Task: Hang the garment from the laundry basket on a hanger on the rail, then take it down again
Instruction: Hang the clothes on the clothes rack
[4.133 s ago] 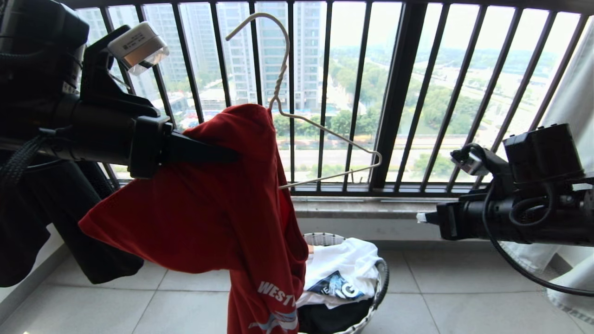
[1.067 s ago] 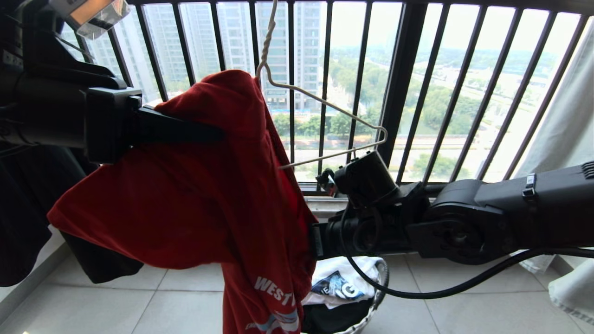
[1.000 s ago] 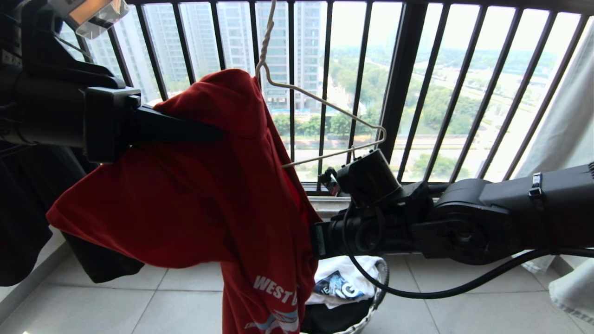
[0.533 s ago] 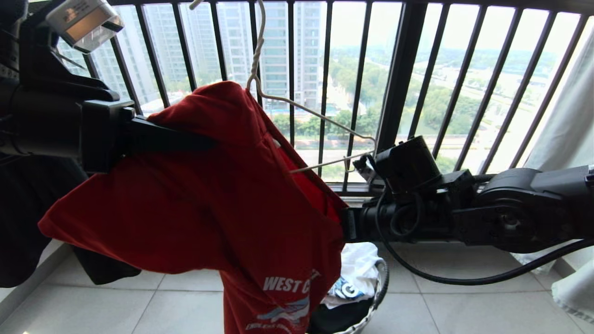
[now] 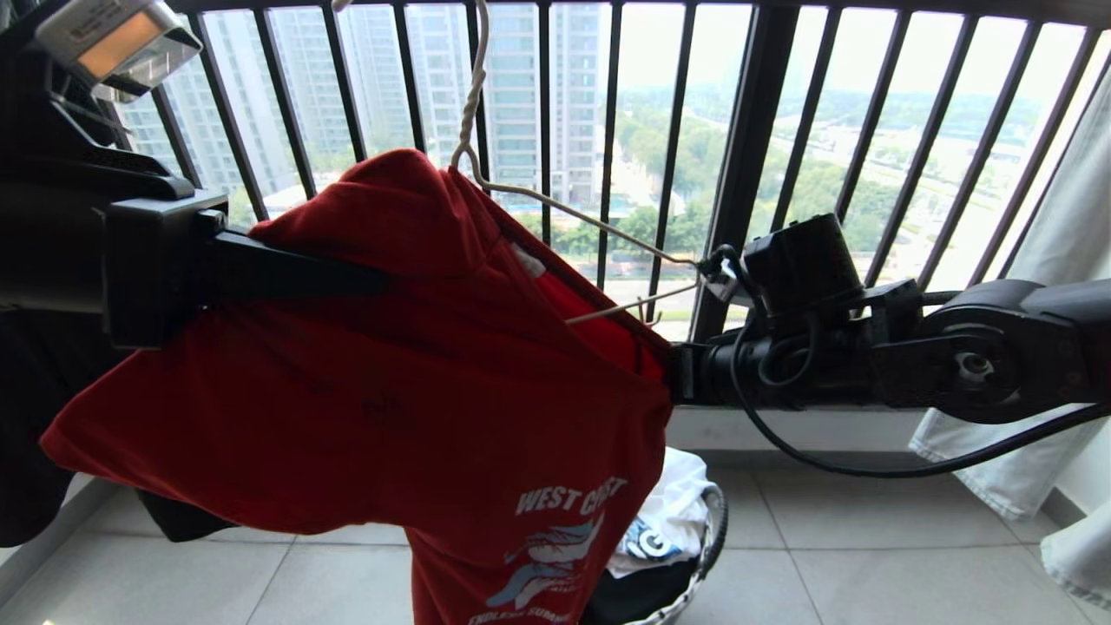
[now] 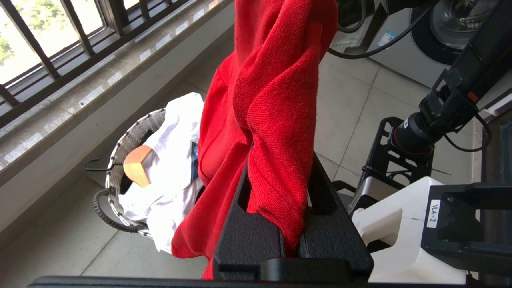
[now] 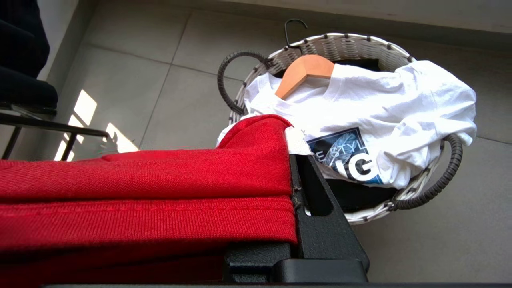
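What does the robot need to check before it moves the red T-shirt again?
1. Left gripper shut on the red short-sleeved T-shirt: ok.
2. Right gripper shut on the shirt's neck edge: ok.
3. Thin white wire hanger fully inside the shirt: not ok, one shoulder sticks out bare.
4. Hanger's hook on the rail: cannot tell, hook is cut off at the top of the head view.
5. Shirt clear of the round woven laundry basket: ok, it hangs above.
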